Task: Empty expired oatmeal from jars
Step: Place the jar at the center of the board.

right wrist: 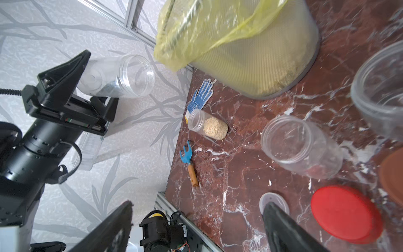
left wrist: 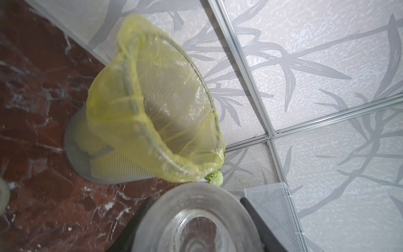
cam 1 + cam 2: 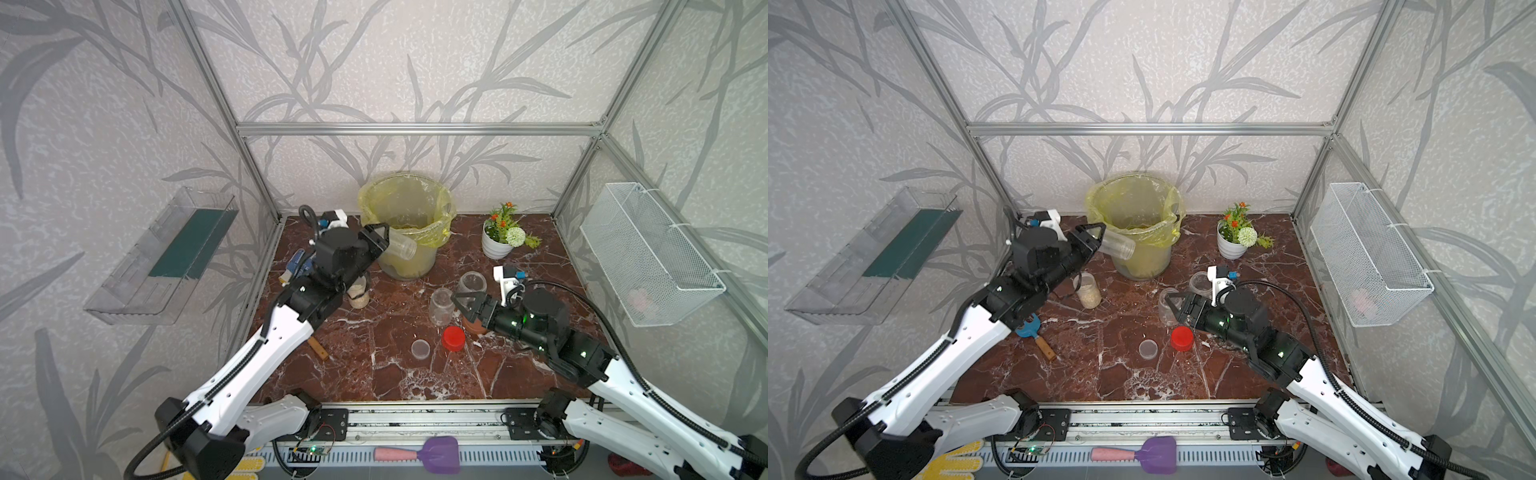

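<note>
Colours and patterns: tabletop cell

Table: red-brown marble, white veining. Walls: pale grey, darker grey leaf print. Bin: fine grey mesh. Bag: translucent yellow. Held jar and standing jars: clear, colourless. Oatmeal: pale beige. Red lid, brown lid, clear lid. Glove: blue-and-white dotted. Rake: blue head, tan wooden handle. Flower pot: white, ribbed. Flowers: orange and greenish white. Wire basket: white. Arms: white shells, black joints.

No writing, label, brand or number is legible on anything.
</note>
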`<state>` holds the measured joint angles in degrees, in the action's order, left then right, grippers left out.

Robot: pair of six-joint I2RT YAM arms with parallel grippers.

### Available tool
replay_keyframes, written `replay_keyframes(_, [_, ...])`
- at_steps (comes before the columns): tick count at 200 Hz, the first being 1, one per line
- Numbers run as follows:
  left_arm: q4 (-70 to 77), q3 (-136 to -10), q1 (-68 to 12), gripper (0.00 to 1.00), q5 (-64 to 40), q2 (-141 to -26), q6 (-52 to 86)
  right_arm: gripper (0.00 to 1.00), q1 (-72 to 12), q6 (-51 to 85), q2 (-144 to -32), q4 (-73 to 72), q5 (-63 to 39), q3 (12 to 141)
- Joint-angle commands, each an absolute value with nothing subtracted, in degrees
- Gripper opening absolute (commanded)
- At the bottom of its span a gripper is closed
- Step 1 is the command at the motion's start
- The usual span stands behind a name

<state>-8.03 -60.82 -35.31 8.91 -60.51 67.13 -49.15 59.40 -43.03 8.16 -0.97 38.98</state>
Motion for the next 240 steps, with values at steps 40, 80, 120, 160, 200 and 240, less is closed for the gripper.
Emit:
replay_keyframes(40, [5.2, -41.9, -47.7, 0.0, 29.9, -50.0, 85.8, 0.94, -67.8, 65.0, -48.0, -15.1, 21.1, 30.4])
replay_keyframes(80, [7.9, -36.7, -53.5, 0.0, 34.0, -49.9, 94.3, 0.97, -72.1, 65.1, -55.4, -28.2, 24.6, 28.4])
replay_keyframes(120, [5.2, -36.7, -57.1, 0.0, 36.2, -48.3, 96.9, 1.0, -72.2, 65.8, -59.8, -29.6, 25.6, 31.8])
replay_keyframes(160, [3.8, -35.2, -58.6, 0.0, 36.7, -46.1, 98.3, 0.99, -72.2, 66.4, -65.5, -37.3, 26.4, 34.0])
replay_keyframes(200, [3.9, -33.9, -59.0, 0.0, 35.5, -45.5, 99.2, 0.97, -71.8, 67.5, -72.1, -45.8, 26.8, 36.3])
replay_keyframes(240, [1.6, -33.1, -59.0, 0.0, 36.0, -42.3, 99.3, 0.94, -68.9, 70.0, -76.2, -48.5, 25.4, 38.1])
